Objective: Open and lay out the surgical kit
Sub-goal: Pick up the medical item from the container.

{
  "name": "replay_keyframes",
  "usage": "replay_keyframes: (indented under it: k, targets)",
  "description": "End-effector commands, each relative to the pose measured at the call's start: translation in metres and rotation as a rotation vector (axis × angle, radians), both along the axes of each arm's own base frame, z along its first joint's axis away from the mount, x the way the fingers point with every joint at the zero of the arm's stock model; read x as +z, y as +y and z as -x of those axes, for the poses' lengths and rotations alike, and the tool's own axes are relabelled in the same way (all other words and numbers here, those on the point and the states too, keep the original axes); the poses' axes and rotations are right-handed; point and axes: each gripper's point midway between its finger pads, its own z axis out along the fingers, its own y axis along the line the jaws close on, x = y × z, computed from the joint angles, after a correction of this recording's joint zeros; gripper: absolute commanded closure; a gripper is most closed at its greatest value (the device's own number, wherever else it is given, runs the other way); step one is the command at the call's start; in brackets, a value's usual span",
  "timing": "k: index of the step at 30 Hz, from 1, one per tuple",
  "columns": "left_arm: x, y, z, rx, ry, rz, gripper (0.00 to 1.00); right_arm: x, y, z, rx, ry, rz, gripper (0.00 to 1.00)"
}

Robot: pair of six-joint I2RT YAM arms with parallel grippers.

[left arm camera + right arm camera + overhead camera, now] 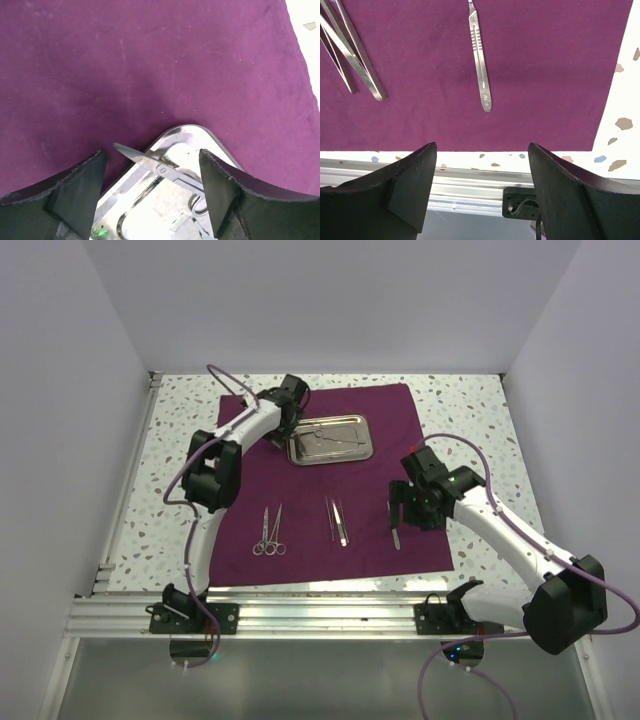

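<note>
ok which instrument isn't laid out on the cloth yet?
The scissors in the steel tray; the ring-handled pair, tweezers and scalpel handle lie on the purple cloth.

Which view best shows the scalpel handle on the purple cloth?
Right wrist: the scalpel handle lies close up, ridged grip clear, on the cloth. The top view shows only a thin sliver by the right pincer. The left wrist view does not show it.

Cloth wrap (330, 480) dark purple; tray (331, 439) + instruments (338, 520) shiny silver; table (480, 410) white w/ speckles.
</note>
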Motion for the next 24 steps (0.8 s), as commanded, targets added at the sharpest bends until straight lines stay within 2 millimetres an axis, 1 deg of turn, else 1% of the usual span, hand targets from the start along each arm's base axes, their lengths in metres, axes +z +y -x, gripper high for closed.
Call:
replay_keyframes:
  k: [1, 2, 3, 5, 6, 7, 8, 11, 12, 13, 14, 16, 17, 19, 20, 21, 24]
  targets:
    - [-0.011, 0.002, -0.008, 0.013, 0.001, -0.010, 0.22, 0.000, 0.003, -0.002, 0.025, -0.002, -0.010, 0.23]
    - [-0.012, 0.003, -0.010, 0.014, 0.001, -0.007, 0.24, 0.000, 0.003, -0.002, 0.023, -0.001, -0.010, 0.23]
    - [-0.014, 0.001, -0.013, 0.002, 0.000, 0.000, 0.28, -0.001, 0.003, -0.002, 0.024, -0.001, -0.008, 0.23]
    - [-0.017, 0.001, -0.015, -0.002, 0.003, 0.007, 0.33, -0.001, 0.003, -0.003, 0.024, -0.004, -0.007, 0.23]
    - [-0.018, 0.000, -0.016, -0.005, 0.006, 0.013, 0.40, -0.001, 0.003, -0.003, 0.024, -0.002, -0.007, 0.23]
    - [-0.017, 0.000, -0.019, -0.010, 0.001, 0.016, 0.43, -0.001, 0.002, -0.003, 0.023, -0.003, -0.005, 0.23]
    - [-0.020, 0.001, -0.019, -0.012, 0.006, 0.014, 0.51, -0.002, 0.002, -0.004, 0.023, -0.003, -0.004, 0.23]
    - [-0.022, 0.002, -0.021, -0.014, 0.009, 0.015, 0.61, -0.002, 0.003, -0.004, 0.024, -0.005, -0.005, 0.23]
    - [-0.022, 0.003, -0.020, -0.014, 0.014, 0.016, 0.68, -0.002, 0.003, -0.003, 0.025, -0.003, -0.005, 0.23]
    - [-0.024, 0.004, -0.021, -0.018, 0.017, 0.016, 0.71, -0.002, 0.003, -0.004, 0.023, -0.005, -0.005, 0.23]
    - [-0.025, 0.004, -0.021, -0.021, 0.020, 0.015, 0.77, -0.003, 0.002, -0.004, 0.023, -0.003, -0.004, 0.23]
    - [-0.028, 0.007, -0.019, -0.028, 0.030, 0.013, 0.82, -0.003, 0.003, -0.004, 0.023, -0.003, -0.005, 0.23]
    - [-0.027, 0.008, -0.019, -0.032, 0.029, 0.015, 0.87, -0.004, 0.003, -0.004, 0.025, -0.002, -0.003, 0.23]
    - [-0.026, 0.010, -0.019, -0.044, 0.026, 0.010, 0.93, -0.004, 0.003, -0.005, 0.024, -0.002, -0.004, 0.23]
    - [-0.024, 0.009, -0.019, -0.051, 0.022, 0.009, 0.98, -0.005, 0.003, -0.004, 0.024, 0.000, -0.003, 0.23]
    - [-0.022, 0.010, -0.020, -0.058, 0.014, 0.007, 1.00, -0.005, 0.004, -0.004, 0.028, 0.000, -0.004, 0.23]
    - [-0.015, 0.010, -0.023, -0.081, -0.004, 0.004, 1.00, -0.006, 0.004, -0.004, 0.028, 0.000, -0.004, 0.23]
